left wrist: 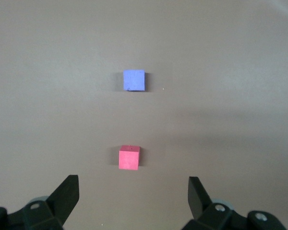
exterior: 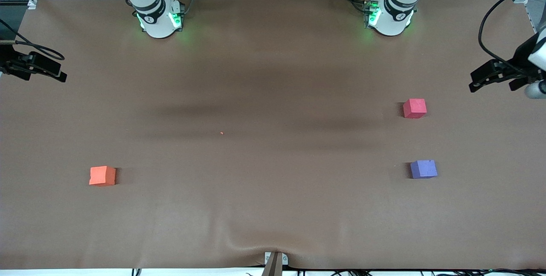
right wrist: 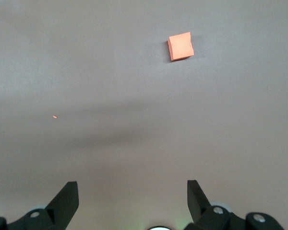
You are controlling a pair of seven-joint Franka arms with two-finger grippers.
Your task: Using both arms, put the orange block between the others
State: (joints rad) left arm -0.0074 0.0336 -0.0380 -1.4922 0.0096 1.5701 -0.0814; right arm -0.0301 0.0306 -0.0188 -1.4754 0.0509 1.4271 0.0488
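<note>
The brown mat [exterior: 273,75] covers nearly the whole table, its edges running along the frame rails by the bases and along the white strip nearest the front camera, where a small bracket [exterior: 275,261] pinches a ripple into it. The wide middle stretch holds only a tiny orange crumb [exterior: 222,133]. The three cubes sit well apart from the mat's edges.

Both arms wait, drawn back to the two ends of the table. The right arm's base [exterior: 160,20] and the left arm's base [exterior: 388,18] glow green. The right gripper [right wrist: 132,203] hangs at the right arm's end of the mat, above its edge, fingers [right wrist: 67,199] spread wide with nothing between them. The left gripper [left wrist: 133,203] hangs at the left arm's end, above the mat's edge, fingers [left wrist: 67,194] spread just as wide and holding nothing.

The orange block [exterior: 102,175] lies flat on the mat toward the right arm's end, matte, slightly turned, with one uneven edge. The red cube [exterior: 414,108] and the purple cube [exterior: 423,169] lie toward the left arm's end, the purple one nearer the front camera, with a clear gap of bare mat between them. Both are matte and about the size of the orange block. The orange block is well apart from that pair.
</note>
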